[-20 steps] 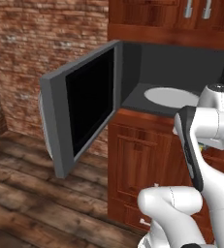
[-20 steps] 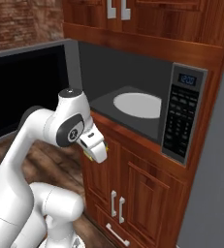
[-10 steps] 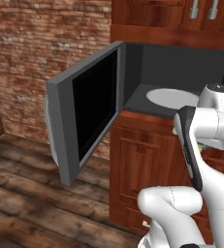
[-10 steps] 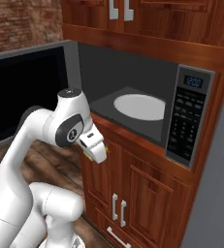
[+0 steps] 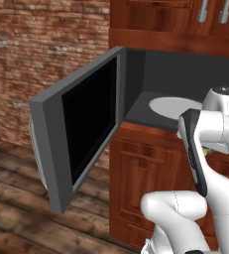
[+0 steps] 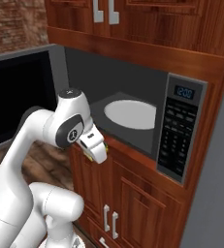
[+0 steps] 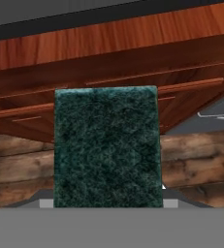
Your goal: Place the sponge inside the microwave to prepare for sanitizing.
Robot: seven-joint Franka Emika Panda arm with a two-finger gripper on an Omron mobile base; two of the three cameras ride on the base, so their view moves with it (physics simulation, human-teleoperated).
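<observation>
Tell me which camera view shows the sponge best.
The hand view: the dark green sponge stands large and central there, its scrub face plain. The right base view gives a yellow-green sliver below the gripper; the left base view a yellowish bit behind the arm.

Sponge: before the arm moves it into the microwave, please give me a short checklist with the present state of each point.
1. Sponge sits in the end effector: ok, the dark green pad stands right before the hand camera.
2. Microwave door open: ok, swung wide to the left.
3. Cavity free: ok, the turntable is bare.
4. Sponge level with the opening: ok, the hand hangs above the cavity floor, before the cabinet front.
5. Grip firmness: cannot tell.
</observation>
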